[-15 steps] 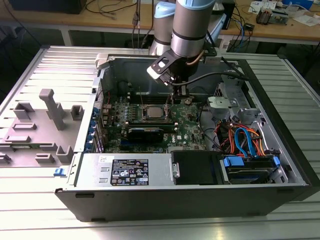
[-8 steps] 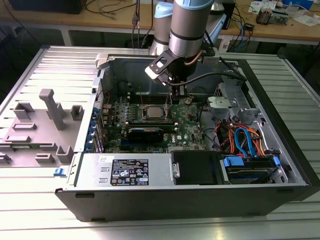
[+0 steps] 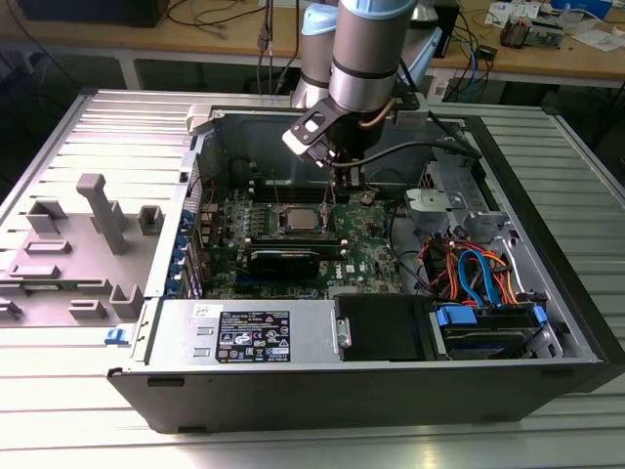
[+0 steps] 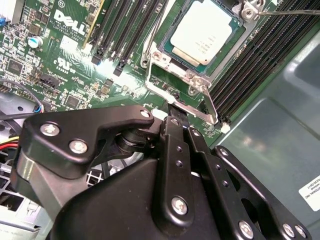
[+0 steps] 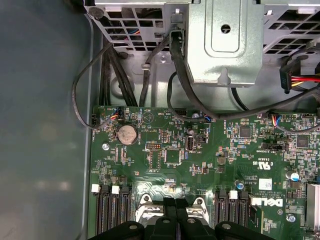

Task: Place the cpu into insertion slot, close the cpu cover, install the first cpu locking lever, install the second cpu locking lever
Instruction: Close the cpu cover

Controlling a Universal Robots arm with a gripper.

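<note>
The open computer case [image 3: 371, 391] lies on its side on the ribbed metal table [image 3: 98, 117]. The motherboard [image 3: 371, 259] lies flat on the case floor. The arm reaches down into the case from above.

**Task parts**
- The cpu [image 4: 204, 31] is seated in the insertion slot [image 4: 159, 59], near the middle of the motherboard. Its pale grey top faces up.
- The cpu cover [image 4: 196, 75] stands open at the side of the slot, and the chip lies uncovered.
- A thin silver lever rod [image 4: 152, 47] runs along one edge of the slot, next to the black memory slots [image 4: 125, 35]. A second rod [image 4: 285, 12] crosses past the far corner.

**End effector**
- The gripper [image 4: 174, 111] is lowered to the slot's edge. In the exterior view it stands at the side of the slot towards the exterior view's right [image 3: 329, 205].
- Its two black fingers [image 4: 172, 135] are closed together, with only a hairline between them in the first wrist view [image 5: 175, 201].
- The tips meet the silver frame of the raised cpu cover. Whether they are pinching it or only touching it cannot be determined.

**Surroundings**
- A coin cell [image 5: 126, 134] sits near the motherboard's edge, below a grey drive cage [image 5: 220, 45].
- A grey fixture [image 3: 98, 210] stands on the table beside the case, well apart from the work.
</note>
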